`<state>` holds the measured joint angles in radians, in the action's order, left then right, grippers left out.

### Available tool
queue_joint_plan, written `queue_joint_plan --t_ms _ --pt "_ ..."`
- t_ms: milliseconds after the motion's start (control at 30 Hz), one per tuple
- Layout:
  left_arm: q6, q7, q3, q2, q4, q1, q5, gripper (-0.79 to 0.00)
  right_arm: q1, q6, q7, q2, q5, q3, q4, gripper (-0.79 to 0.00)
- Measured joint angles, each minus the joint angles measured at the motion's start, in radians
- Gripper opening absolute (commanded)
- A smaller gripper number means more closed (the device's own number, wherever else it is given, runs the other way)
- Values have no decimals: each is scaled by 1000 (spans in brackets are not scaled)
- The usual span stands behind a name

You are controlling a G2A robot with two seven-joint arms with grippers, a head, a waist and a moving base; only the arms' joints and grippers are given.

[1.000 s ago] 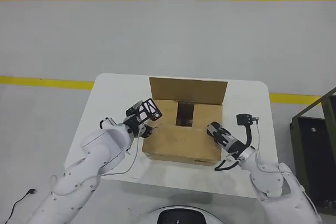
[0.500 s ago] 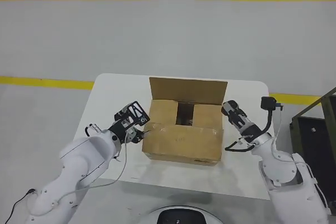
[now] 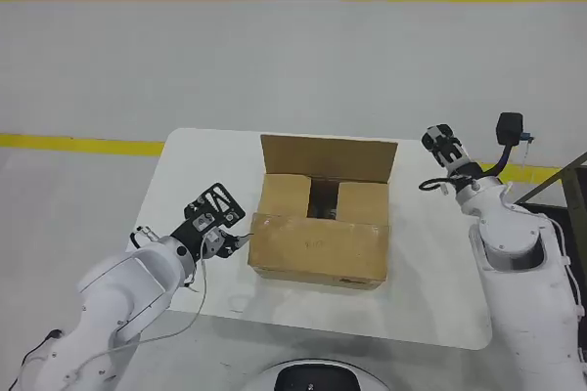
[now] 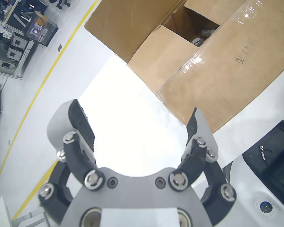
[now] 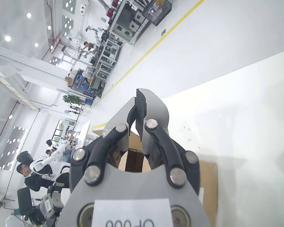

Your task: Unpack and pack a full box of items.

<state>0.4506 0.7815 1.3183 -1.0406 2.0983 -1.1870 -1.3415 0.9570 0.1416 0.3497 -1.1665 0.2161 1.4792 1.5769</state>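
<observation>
Cardboard box [image 3: 318, 249] — one, on white table [image 3: 426, 293]; perhaps two items [image 4: 200, 39] inside.

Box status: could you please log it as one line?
box: partly open | left gripper: open, beside box | right gripper: shut, clear of box

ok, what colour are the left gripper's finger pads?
Black, ribbed pads on the left gripper; clearest in the left wrist view.

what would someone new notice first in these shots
The brown cardboard box in the middle of the white table, its far flap standing up and the top partly open. The left gripper sits open beside the box's left near corner; the right gripper, shut, is by the table's far right corner.
</observation>
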Motion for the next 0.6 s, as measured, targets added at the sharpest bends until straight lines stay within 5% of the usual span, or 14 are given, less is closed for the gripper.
queue_joint_plan --t_ms 333,600 --pt "0 0 0 0 0 0 0 0 -241 9 103 -33 -1 -201 -179 -785" --pt "0 0 0 0 0 0 0 0 -233 0 209 -31 43 -243 -151 -785"
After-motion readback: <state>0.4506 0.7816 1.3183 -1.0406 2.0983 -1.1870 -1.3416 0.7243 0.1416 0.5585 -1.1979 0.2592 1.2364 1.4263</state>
